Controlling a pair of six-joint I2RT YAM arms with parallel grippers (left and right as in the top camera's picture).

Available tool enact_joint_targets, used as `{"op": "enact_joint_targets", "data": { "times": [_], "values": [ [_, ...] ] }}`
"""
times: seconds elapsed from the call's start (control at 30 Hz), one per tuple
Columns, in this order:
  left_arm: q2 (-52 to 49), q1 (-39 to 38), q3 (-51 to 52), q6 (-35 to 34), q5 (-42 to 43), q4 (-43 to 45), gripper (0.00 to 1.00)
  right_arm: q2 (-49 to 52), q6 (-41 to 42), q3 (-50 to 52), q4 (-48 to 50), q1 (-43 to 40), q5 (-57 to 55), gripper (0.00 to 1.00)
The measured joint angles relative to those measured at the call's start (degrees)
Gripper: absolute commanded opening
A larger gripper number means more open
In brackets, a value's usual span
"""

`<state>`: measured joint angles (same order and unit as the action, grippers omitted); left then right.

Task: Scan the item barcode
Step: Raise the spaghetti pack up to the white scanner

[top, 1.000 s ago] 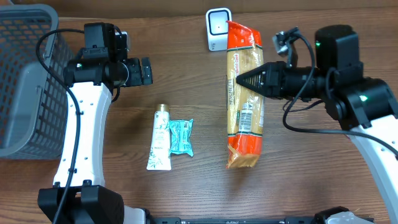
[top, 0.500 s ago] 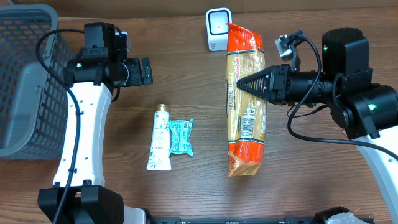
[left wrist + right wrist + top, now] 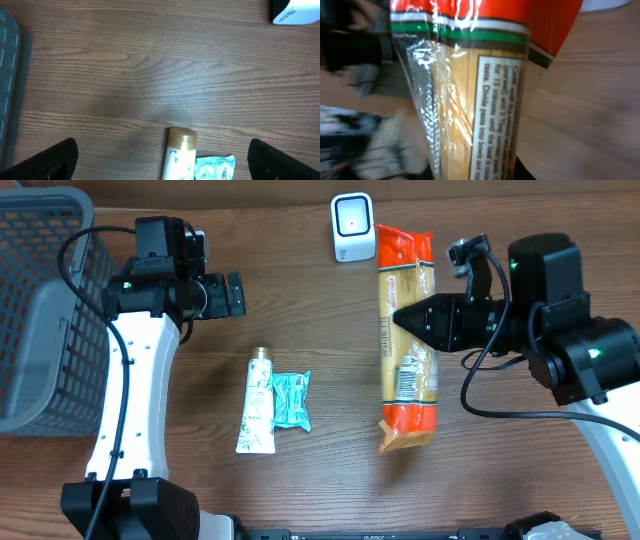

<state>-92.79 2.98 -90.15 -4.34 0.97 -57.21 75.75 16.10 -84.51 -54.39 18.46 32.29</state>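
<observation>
A long orange and clear spaghetti pack (image 3: pixel 407 275) hangs lengthwise above the table, just right of the white scanner (image 3: pixel 352 227) with its pale, dark-edged window. My right gripper (image 3: pixel 399 316) is shut on the pack's middle from the right. In the right wrist view the pack (image 3: pixel 470 90) fills the frame, printed label facing the camera, with my right gripper (image 3: pixel 475 174) clamped on it at the bottom edge. My left gripper (image 3: pixel 236 294) hovers open over bare wood at upper left, holding nothing. A barcode on the pack can be made out below my right gripper.
A white tube with a gold cap (image 3: pixel 258 402) and a teal packet (image 3: pixel 291 400) lie side by side left of centre; both show below my left gripper (image 3: pixel 161 161), the tube (image 3: pixel 181 152) and the packet (image 3: pixel 215 168). A grey mesh basket (image 3: pixel 40 300) stands at far left.
My right gripper has carried the spaghetti pack a little to the right, away from the scanner's side, and tilted it slightly. The left arm has not moved.
</observation>
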Motion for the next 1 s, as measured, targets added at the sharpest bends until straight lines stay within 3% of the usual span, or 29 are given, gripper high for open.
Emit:
{"op": "enact_joint_targets", "data": {
  "times": [0.33, 0.57, 0.73, 1.0],
  "values": [
    [0.00, 0.00, 0.00, 0.00, 0.00, 0.00, 1.00, 0.07, -22.36, 0.00, 1.97, 0.11, -18.14, 0.03],
    [0.00, 0.00, 0.00, 0.00, 0.00, 0.00, 1.00, 4.07, -31.87, -1.29, 2.69, 1.81, -28.61, 0.03],
    [0.00, 0.00, 0.00, 0.00, 0.00, -0.02, 1.00, 11.23, -38.32, -7.26, 3.39, 8.68, -41.97, 0.04],
    [0.00, 0.00, 0.00, 0.00, 0.00, 0.00, 1.00, 19.15, -55.93, -11.52, 20.31, 22.80, -61.57, 0.04]
  ]
}}
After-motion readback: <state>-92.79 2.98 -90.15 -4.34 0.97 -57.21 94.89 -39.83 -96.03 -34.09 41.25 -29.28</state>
